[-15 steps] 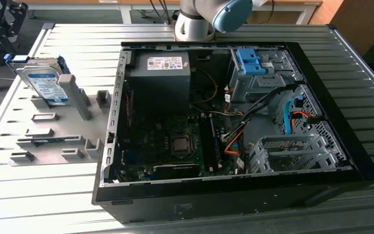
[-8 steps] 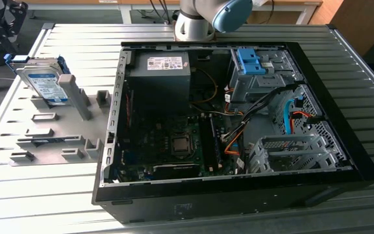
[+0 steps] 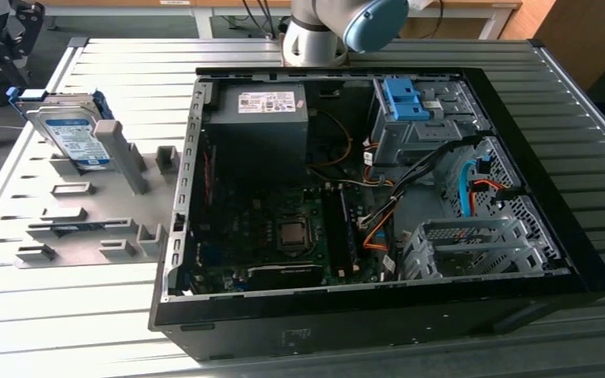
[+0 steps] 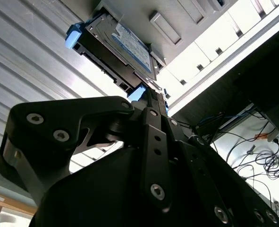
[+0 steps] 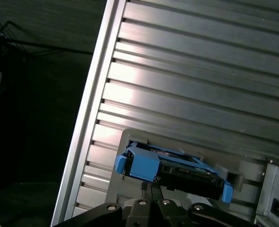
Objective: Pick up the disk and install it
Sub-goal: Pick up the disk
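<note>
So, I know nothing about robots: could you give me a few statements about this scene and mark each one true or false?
1. The disk stands in a grey holder beside the case. True.
2. The case is closed up. False: its side is open and the board inside shows.
3. The tool is reaching inside the case. False: it is outside the case, close to the disk.
4. A blue bracket sits inside the case. True.
</note>
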